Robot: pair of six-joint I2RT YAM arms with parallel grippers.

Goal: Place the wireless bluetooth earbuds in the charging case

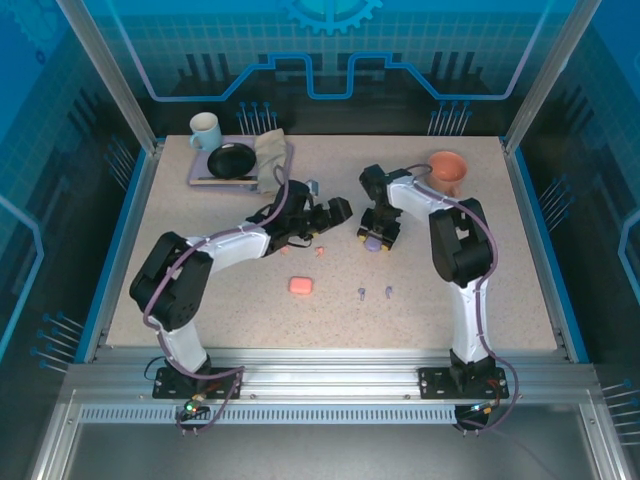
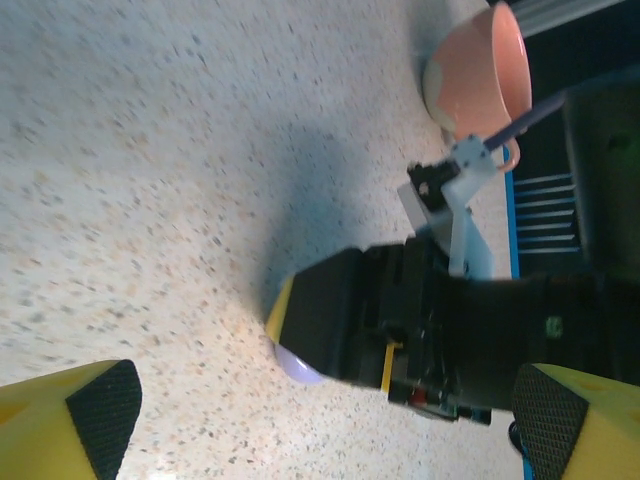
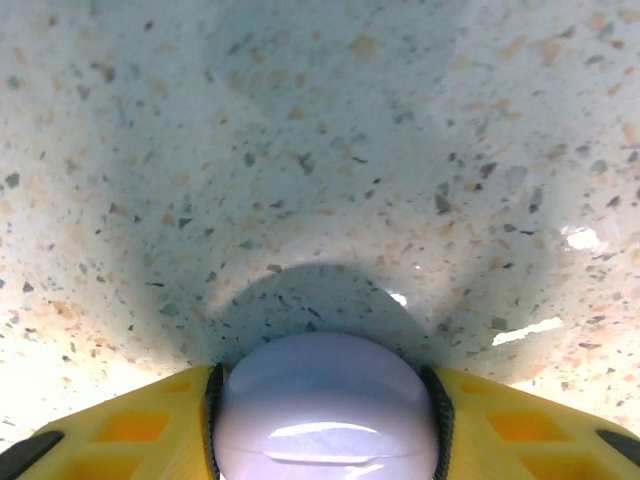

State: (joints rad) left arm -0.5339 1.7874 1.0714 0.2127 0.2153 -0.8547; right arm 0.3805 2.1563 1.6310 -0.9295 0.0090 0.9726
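Note:
A lilac charging case point(image 3: 325, 410) rests on the speckled table, and my right gripper point(image 3: 325, 425) is closing on it, one yellow finger pad at each side. From above, the right gripper point(image 1: 379, 234) stands over that case point(image 1: 373, 244) at mid-table. My left gripper point(image 1: 338, 211) hovers just left of it, open and holding nothing. Its wrist view has the left gripper point(image 2: 325, 430) with its fingers point(image 2: 75, 420) spread wide, looking at the right gripper and a sliver of the lilac case point(image 2: 297, 366). Two lilac earbuds point(image 1: 362, 292) point(image 1: 387, 290) lie loose nearer the front. A salmon-pink earbud point(image 1: 318, 251) lies below the left gripper.
A salmon-pink case point(image 1: 300, 285) sits closed near the front centre. A peach cup point(image 1: 447, 172) point(image 2: 480, 75) stands at the back right. At the back left, a tray point(image 1: 200, 178) carries a light blue mug point(image 1: 205, 130), a black dish point(image 1: 232, 160) and a folded cloth point(image 1: 270, 155).

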